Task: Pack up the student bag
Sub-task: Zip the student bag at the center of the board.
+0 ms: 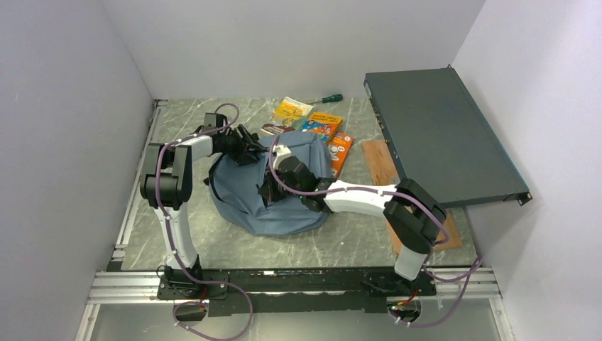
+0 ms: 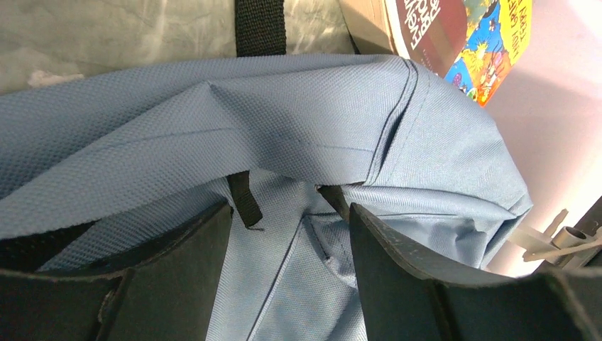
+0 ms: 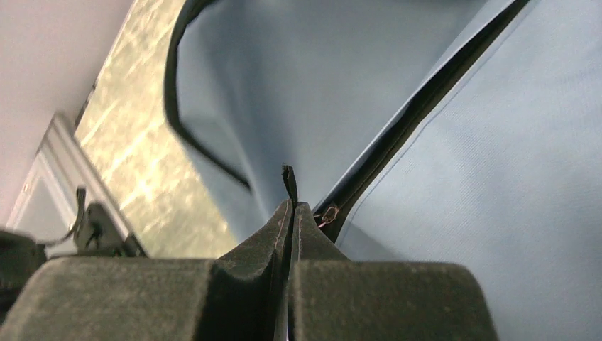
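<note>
Soft, limp student bag (image 1: 238, 193): right pincer (image 3: 291, 207) pinches its black zip tab (image 3: 289, 179), left pincer (image 2: 291, 213) gapes wide over a fabric fold (image 2: 284, 131), likely the surest hold

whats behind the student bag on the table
A yellow packet, a green-handled screwdriver, an orange book and an orange box. The student bag partly covers a brown book; anything beneath is hidden.
</note>
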